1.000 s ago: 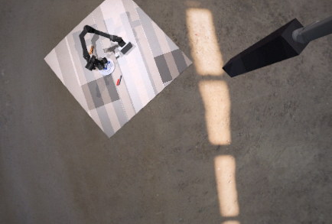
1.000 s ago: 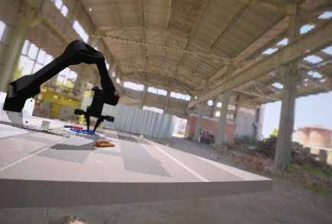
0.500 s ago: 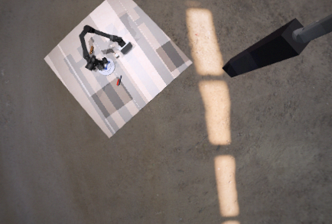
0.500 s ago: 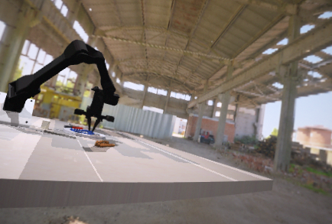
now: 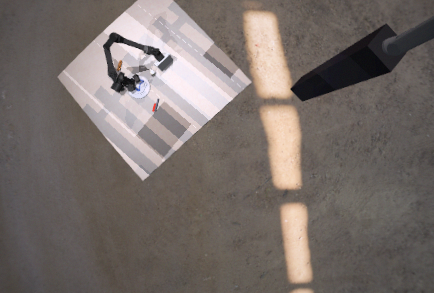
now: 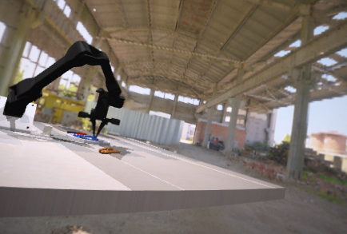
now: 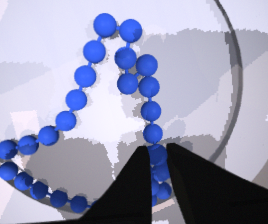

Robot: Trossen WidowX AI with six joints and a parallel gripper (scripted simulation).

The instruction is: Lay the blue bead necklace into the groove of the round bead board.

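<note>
The blue bead necklace (image 5: 140,86) (image 6: 85,136) (image 7: 85,76) lies loosely on the pale round bead board (image 5: 145,95) (image 7: 200,75). In the wrist view its strand rises to a narrow peak, doubles back beside the right side of that peak and runs down to the fingers. A lower strand runs along the curved groove at the bottom left. The groove's right arc shows no beads. My gripper (image 6: 95,137) (image 7: 156,153) points down low over the board, shut on the bead strand at the lower right of the wrist view. The fingers hide some beads there.
An orange-brown object (image 5: 119,65) (image 6: 109,150) lies beside the board. A red and dark object (image 5: 155,106) lies on its other side. A small white object (image 5: 153,72) (image 6: 47,129) stands between the board and the arm's base (image 5: 165,62).
</note>
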